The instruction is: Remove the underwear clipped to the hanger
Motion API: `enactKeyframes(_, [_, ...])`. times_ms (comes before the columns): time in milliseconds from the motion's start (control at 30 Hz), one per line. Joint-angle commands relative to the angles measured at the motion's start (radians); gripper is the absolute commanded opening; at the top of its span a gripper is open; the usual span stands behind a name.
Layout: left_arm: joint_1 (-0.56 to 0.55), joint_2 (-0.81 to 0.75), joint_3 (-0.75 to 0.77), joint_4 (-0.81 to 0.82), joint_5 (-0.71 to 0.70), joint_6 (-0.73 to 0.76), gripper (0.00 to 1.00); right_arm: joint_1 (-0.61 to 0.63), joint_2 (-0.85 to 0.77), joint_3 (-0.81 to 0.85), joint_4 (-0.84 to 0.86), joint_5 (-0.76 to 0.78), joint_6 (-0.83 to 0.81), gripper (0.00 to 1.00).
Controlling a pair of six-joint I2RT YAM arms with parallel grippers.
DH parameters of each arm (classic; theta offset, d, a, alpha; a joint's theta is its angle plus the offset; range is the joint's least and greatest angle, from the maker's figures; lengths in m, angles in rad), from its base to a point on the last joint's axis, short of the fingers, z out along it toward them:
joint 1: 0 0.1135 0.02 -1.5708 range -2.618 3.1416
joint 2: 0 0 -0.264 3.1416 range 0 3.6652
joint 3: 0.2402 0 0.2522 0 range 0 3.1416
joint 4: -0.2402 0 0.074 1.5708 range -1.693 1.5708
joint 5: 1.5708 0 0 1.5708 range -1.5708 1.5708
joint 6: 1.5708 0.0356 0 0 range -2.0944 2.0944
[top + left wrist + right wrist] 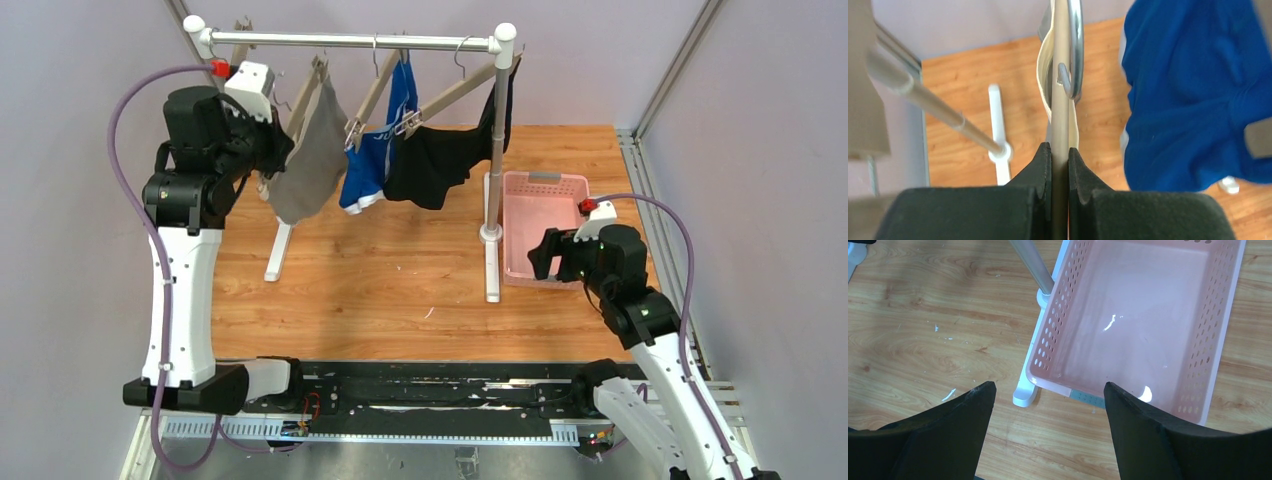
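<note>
Grey briefs (312, 150): they hang on a hanger that is off the rail, held by the left pincer, and the clip is not yet released as far as you can see
Blue briefs (372, 165): on the middle hanger, clipped, between the grey pair and the black pair
Black briefs (440, 165): on the right hanger, clipped, just beside the right post of the rack
Done so far: the hanger with the grey briefs is off the rail, by my judgement; all three pieces are on their hangers and no cloth lies in the pink basket (520, 200)
Left to do: you must free the grey pair first, it seems, then the blue and the black
Left pincer (1060, 147): closed tight on a thin grey-beige strip just under a metal clip (1074, 60); I take this strip for the wooden bar of the hanger seen end-on, but you cannot be fully sure
Right pincer (1049, 385): spread wide and holding nothing, above the near left corner of the pink basket
Pink basket: it stands on the desk (380, 290) beside the right foot of the rack
Writing: there is white lettering on the waistband of the blue briefs, too small to read; you will find no other label or brand that is legible
</note>
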Motion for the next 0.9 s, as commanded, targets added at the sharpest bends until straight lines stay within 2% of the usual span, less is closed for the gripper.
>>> enactKeyframes(0, [0.006,-0.088,-0.105,-0.107,-0.05,0.02,0.0,0.013,0.029,0.014,0.031,-0.014,-0.022,0.82])
enactKeyframes(133, [-0.013,-0.166,-0.236,-0.22,-0.132,-0.007,0.0,0.012,0.068,0.019,0.063,-0.024,-0.021,0.82])
enactKeyframes(267, [-0.128,-0.216,-0.315,-0.324,-0.183,-0.031,0.0,0.013,0.128,0.04,0.097,-0.048,-0.013,0.82])
enactKeyframes(433, [-0.262,-0.284,-0.436,-0.332,-0.034,-0.112,0.0,0.013,0.208,0.075,0.133,-0.092,-0.007,0.82])
enactKeyframes(533, [-0.337,-0.325,-0.506,-0.333,-0.006,-0.154,0.0,0.012,0.235,0.087,0.16,-0.123,-0.009,0.82])
enactKeyframes(733, [-0.371,-0.393,-0.622,-0.325,0.194,-0.164,0.0,0.012,0.258,0.118,0.206,-0.263,-0.033,0.81])
enactKeyframes(867, [-0.371,-0.418,-0.621,-0.282,0.304,-0.122,0.0,0.013,0.279,0.161,0.221,-0.443,-0.056,0.82])
